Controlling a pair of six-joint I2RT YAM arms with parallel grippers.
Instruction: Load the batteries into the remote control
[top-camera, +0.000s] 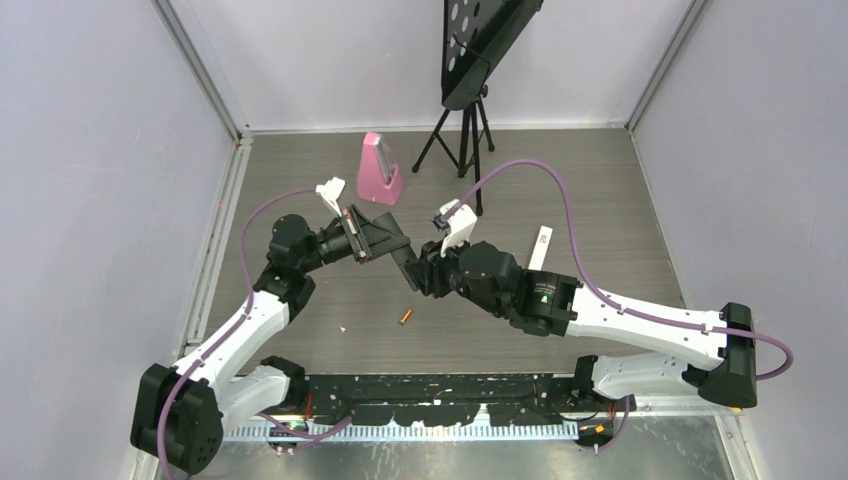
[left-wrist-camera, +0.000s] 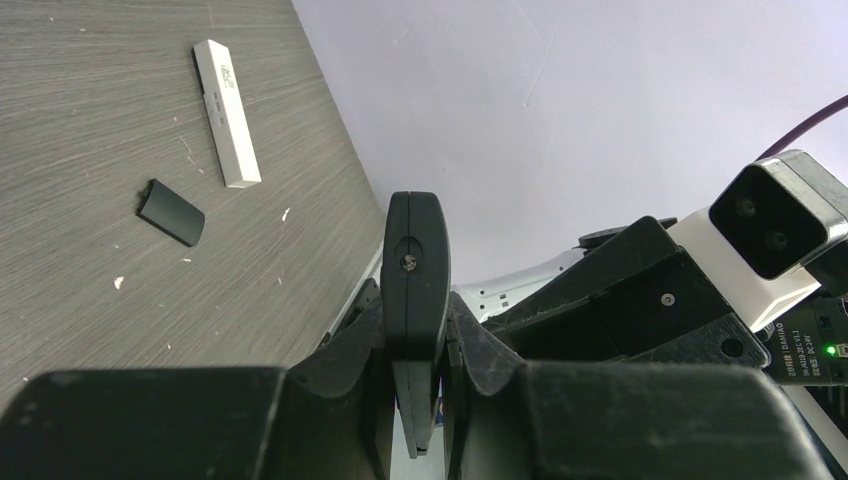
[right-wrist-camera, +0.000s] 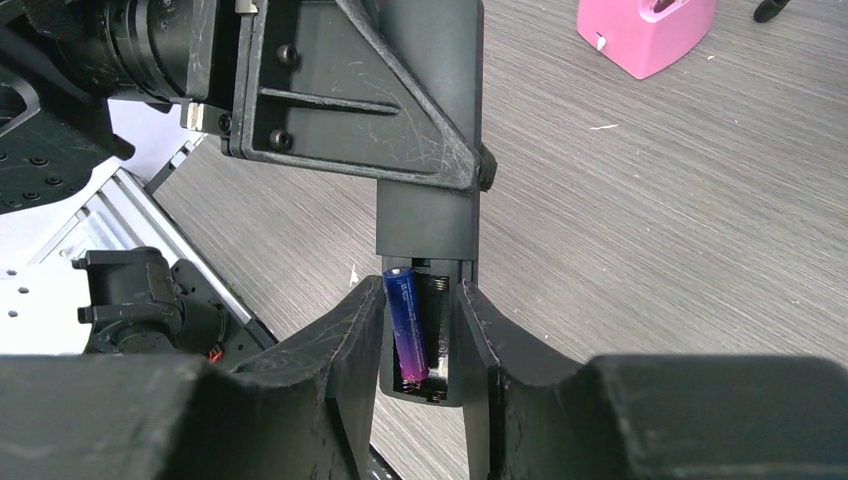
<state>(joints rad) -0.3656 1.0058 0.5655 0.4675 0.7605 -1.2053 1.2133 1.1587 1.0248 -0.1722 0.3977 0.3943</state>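
Top external: loose battery (top-camera: 405, 317); left gripper (left-wrist-camera: 415, 340) clamps remote control (left-wrist-camera: 415, 260); right gripper (right-wrist-camera: 420, 320) flanks it, grip unclear.

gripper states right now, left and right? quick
Left gripper: closed, holding the remote control.
Right gripper: fingers flank the remote's battery bay, purple battery inside; grip cannot be told.

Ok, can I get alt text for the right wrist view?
A black remote control, held at the top of the frame by the left fingers, points its open battery compartment down between the right fingers. One purple-blue battery sits in one slot; the other looks empty. Behind lies a wood-grain table with a pink object.
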